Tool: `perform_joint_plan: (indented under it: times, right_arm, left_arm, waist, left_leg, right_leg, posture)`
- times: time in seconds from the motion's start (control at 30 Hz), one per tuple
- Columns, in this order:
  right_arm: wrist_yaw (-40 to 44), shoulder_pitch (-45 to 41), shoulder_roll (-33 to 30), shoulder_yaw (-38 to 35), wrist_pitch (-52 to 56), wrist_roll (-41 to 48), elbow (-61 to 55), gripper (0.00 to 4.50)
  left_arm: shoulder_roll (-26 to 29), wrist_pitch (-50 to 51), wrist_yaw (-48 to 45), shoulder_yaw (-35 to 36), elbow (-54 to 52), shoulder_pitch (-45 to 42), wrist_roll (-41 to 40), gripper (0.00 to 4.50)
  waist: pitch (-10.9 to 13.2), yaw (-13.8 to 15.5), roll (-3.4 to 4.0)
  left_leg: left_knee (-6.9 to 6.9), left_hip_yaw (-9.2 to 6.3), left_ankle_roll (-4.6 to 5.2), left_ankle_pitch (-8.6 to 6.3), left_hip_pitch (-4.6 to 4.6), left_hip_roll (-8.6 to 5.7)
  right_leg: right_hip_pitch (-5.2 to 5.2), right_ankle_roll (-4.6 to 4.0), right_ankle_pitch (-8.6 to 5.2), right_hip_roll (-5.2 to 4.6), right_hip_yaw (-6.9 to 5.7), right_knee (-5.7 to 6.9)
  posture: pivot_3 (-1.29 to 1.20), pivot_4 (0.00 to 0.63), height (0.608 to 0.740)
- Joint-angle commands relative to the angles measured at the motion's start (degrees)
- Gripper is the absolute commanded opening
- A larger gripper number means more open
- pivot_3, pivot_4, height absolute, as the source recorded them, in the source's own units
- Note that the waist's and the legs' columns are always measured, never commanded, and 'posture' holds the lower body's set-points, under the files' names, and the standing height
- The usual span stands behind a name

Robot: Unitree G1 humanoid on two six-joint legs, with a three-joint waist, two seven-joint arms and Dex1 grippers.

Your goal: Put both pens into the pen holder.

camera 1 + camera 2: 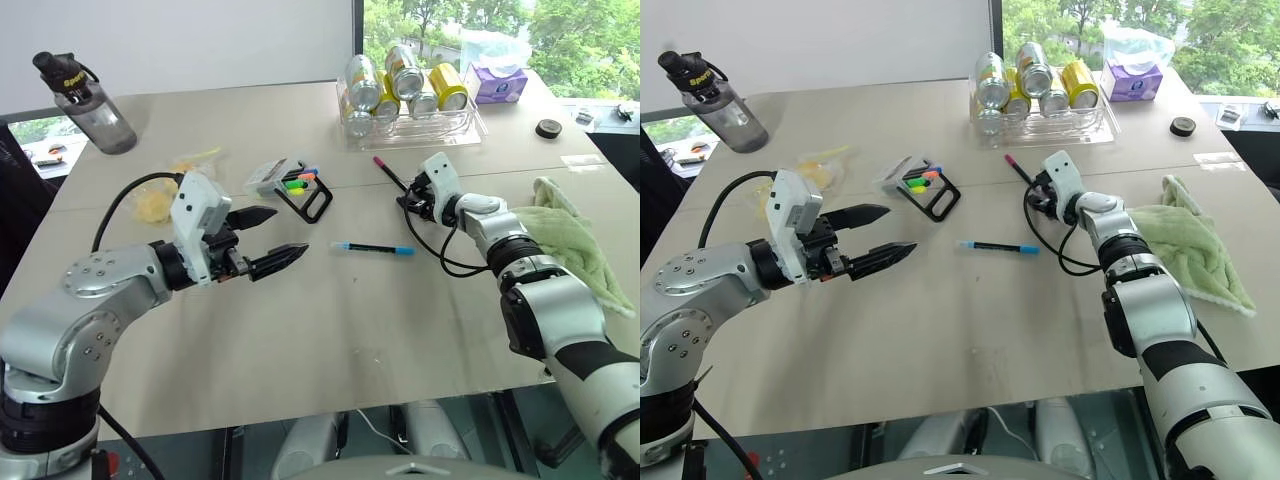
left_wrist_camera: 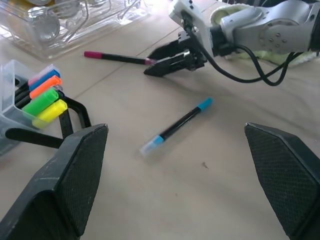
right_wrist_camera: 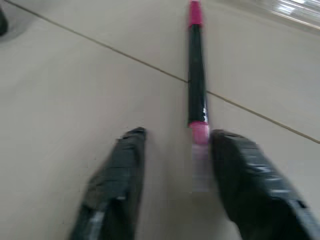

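Note:
The pink-ended pen [image 1: 387,171] lies on the table in front of the can tray. My right gripper [image 3: 172,135] is low over its near end. The fingers are open, and the pen's pink tip lies between them, close against one finger [image 3: 245,170]. The blue-capped pen [image 1: 372,248] lies flat in the middle of the table. The black-framed pen holder [image 1: 305,195] rests to its left, with coloured markers in its clear part. My left gripper [image 1: 290,232] hovers wide open above the table, short of the blue-capped pen, holding nothing.
A clear tray of cans [image 1: 470,125] stands at the back. A water bottle [image 1: 92,105] is at the far left, with a yellow bag [image 1: 155,198] closer in. A green towel [image 1: 572,238] lies under my right arm. A tissue box [image 1: 497,82] and a tape roll [image 1: 548,127] sit back right.

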Motion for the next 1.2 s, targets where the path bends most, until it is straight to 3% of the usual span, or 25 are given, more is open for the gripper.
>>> perform_joint_plan:
  times: [0.03,0.07,0.3,0.4,0.5,0.63,0.8,0.97,1.2]
  right_arm:
    - [0.7,0.9,-0.3,-0.9,-0.4,-1.0,0.5,0.54]
    - [0.3,1.2,-0.3,-1.2,-1.1,-1.1,0.3,0.09]
    - [2.5,5.2,-1.7,-5.3,-6.9,2.2,-7.8,0.03]
    - [7.6,12.0,-1.9,-7.5,-4.1,7.5,-23.7,0.03]
    - [10.7,21.7,-1.6,-7.0,3.2,14.3,-48.4,0.03]
    - [7.0,29.8,1.2,-3.7,10.1,17.4,-70.7,0.03]
    - [4.5,33.9,4.4,0.6,15.7,20.1,-83.4,0.03]
    - [4.5,35.9,3.9,2.7,18.2,20.7,-86.6,0.03]
    - [3.0,35.0,3.4,0.9,18.8,21.7,-85.6,0.00]
  left_arm:
    - [0.9,-0.2,-0.1,-0.2,-1.1,-1.0,-0.1,4.50]
    - [0.6,-1.2,0.0,-1.5,-0.1,-2.0,1.2,4.50]
    - [-11.0,0.1,10.7,-2.6,7.8,-8.7,1.5,4.50]
    - [-16.1,3.0,14.5,-1.7,8.9,-10.7,-2.4,4.50]
    - [-22.8,4.1,19.9,-0.7,11.6,-14.0,-5.6,4.50]
    - [-31.0,2.0,23.9,-0.5,16.8,-17.9,-6.9,4.50]
    - [-35.5,1.8,23.7,-1.4,20.5,-21.1,-8.6,4.50]
    - [-37.3,2.0,23.8,-0.8,20.2,-23.3,-11.8,4.50]
    - [-38.2,2.1,23.5,-0.1,17.4,-21.9,-16.6,1.18]
  waist:
    - [0.0,0.0,0.00]
    - [0.0,0.0,0.00]
    - [-0.1,0.1,0.09]
    - [-0.1,-0.2,0.09]
    - [-0.1,-0.2,0.08]
    - [-0.1,-0.3,0.08]
    - [-0.1,0.2,0.05]
    - [-0.1,0.4,0.05]
    - [-0.1,0.3,0.04]
  left_leg:
    - [0.02,0.03,0.00,0.00,0.02,0.00]
    - [0.02,0.04,0.00,0.00,0.06,0.00]
    - [0.06,0.06,-0.01,0.01,0.09,0.00]
    - [0.05,0.07,-0.01,0.00,-0.04,0.00]
    - [0.08,-0.01,-0.01,0.00,-0.21,0.01]
    - [0.17,0.10,-0.02,0.00,-0.21,0.01]
    - [0.33,0.14,-0.18,0.09,-0.16,0.01]
    - [0.40,0.14,-0.19,0.10,-0.18,0.01]
    - [0.36,0.13,-0.19,0.10,-0.18,0.01]
  right_leg:
    - [0.01,-0.01,0.00,0.00,0.02,0.05]
    - [0.03,-0.01,0.00,0.00,0.03,0.07]
    - [0.02,0.00,0.01,0.00,0.03,0.15]
    - [-0.07,0.00,0.01,-0.01,0.05,0.12]
    - [-0.20,0.01,0.01,-0.01,-0.01,0.10]
    - [-0.30,0.01,0.01,0.02,0.05,0.31]
    - [-0.35,-0.03,0.04,0.04,0.11,0.66]
    - [-0.35,-0.05,0.06,0.04,0.10,0.67]
    - [-0.36,-0.05,0.06,0.05,0.10,0.64]
  posture:
    - [0.00,0.150,0.740]
    - [0.00,0.150,0.740]
    - [0.00,0.150,0.740]
    - [0.00,0.150,0.740]
    - [0.00,0.150,0.740]
    - [0.00,0.150,0.740]
    - [0.00,0.150,0.740]
    - [0.00,0.150,0.740]
    - [0.00,0.150,0.740]
